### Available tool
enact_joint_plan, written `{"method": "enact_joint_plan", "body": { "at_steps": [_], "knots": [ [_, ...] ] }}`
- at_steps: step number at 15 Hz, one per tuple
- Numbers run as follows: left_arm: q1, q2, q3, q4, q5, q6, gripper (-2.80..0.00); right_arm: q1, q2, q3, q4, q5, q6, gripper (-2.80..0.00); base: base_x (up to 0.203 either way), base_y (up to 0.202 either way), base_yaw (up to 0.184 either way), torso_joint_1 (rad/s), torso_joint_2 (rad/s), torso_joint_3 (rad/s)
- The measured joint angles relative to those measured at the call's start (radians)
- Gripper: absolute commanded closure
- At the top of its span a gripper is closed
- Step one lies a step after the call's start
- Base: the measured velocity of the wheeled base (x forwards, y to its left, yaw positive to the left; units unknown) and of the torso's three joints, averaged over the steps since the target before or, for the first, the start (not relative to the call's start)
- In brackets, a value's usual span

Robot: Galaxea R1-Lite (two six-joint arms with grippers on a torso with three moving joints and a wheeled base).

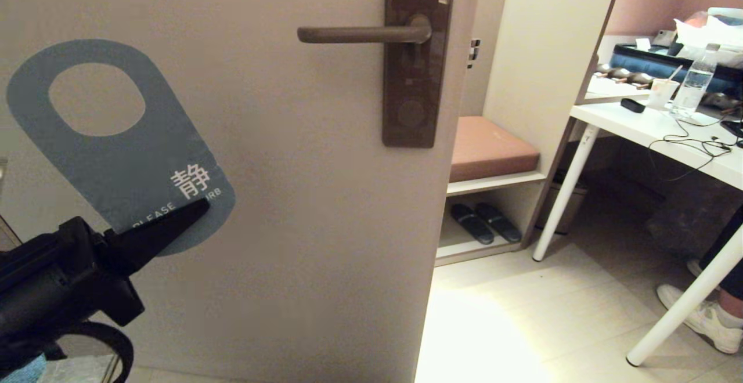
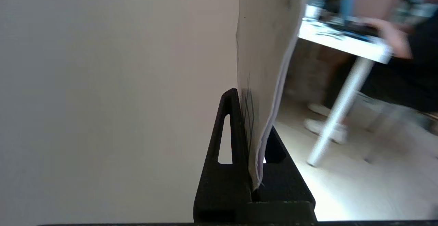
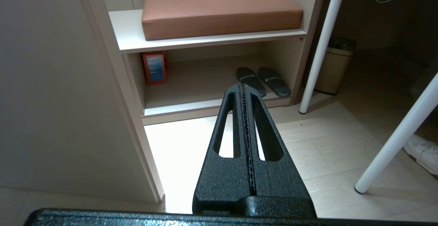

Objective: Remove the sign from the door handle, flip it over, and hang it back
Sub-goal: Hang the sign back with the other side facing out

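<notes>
- One black left gripper [image 1: 194, 209] sits low and close on the left side, and its two fingers pinch the bottom end of the flat slate-blue card sign with a big rounded hole [image 1: 116, 139].
- Gripped at the bottom like that, the sign has its hole end up and free, which I think makes it easy to slip back over something.
- From the left wrist view, the sign [image 2: 267, 65] stands on its thin edge between the two black fingers [image 2: 232, 140], and the side seen there is off-white.
- From the head view, the blue side faces the robot, with white words on it that the finger partly hides.
- Off the handle and held out in front of the plain beige door [image 1: 290, 226], the sign is well to the left of and lower than the handle, so it has not been hung back yet.
- Next along, the black right gripper [image 3: 243, 89] points level toward the shoe shelf with its fingers pressed together and nothing in them; it looks like it is just waiting.
- Farther off, the slim dark brown metal door handle [image 1: 360, 35] sticks out flat from its tall brown plate [image 1: 413, 98], and nothing hangs on it.
- Farthest of all is a white table [image 1: 650, 130] on the right.
</notes>
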Motion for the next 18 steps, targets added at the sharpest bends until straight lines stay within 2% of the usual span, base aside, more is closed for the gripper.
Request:
{"method": "enact_joint_plan", "body": {
  "at_steps": [2,4,8,9,13,18],
  "knots": [
    [0.000,0.031,-0.022,0.000,0.042,0.015,0.00,0.000,0.000,0.000,0.000,0.000,0.000,0.00,0.000,0.000,0.000,0.000,0.00,0.000],
    [0.000,0.061,-0.041,0.000,0.050,0.044,0.00,0.000,0.000,0.000,0.000,0.000,0.000,0.00,0.000,0.000,0.000,0.000,0.00,0.000],
    [-0.003,0.125,-0.089,0.000,0.085,0.173,0.00,0.000,0.000,0.000,0.000,0.000,0.000,0.00,0.000,0.000,0.000,0.000,0.00,0.000],
    [-0.008,0.139,-0.108,0.000,0.106,0.187,0.00,0.000,0.000,0.000,0.000,0.000,0.000,0.00,0.000,0.000,0.000,0.000,0.00,0.000],
    [-0.053,0.167,-0.155,0.006,0.186,0.192,0.00,0.000,0.000,0.000,0.000,0.000,0.000,0.00,0.000,0.000,0.000,0.000,0.00,0.000],
    [-0.065,0.172,-0.163,0.024,0.198,0.198,0.00,0.000,0.000,0.000,0.000,0.000,0.000,0.00,0.000,0.000,0.000,0.000,0.00,0.000]
  ]
}}
